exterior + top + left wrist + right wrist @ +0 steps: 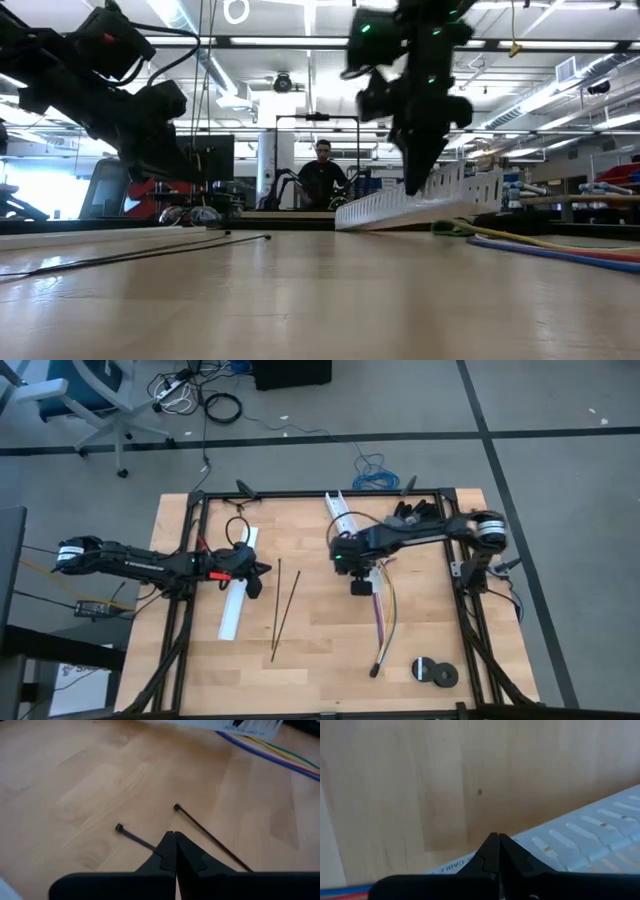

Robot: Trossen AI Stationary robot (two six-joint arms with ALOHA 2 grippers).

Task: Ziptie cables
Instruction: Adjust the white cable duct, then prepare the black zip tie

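Grippers: my left gripper and right gripper are both hovering closed and empty. Zipties are lying loose between them, cables unbundled beside the slotted channel; nothing is tied yet.

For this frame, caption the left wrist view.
Shut left claw hovers over two black zipties on the wooden table.

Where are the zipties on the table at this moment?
In the high view, the two zipties lie side by side near the table's middle, between the white channel on the left and the cables on the right.
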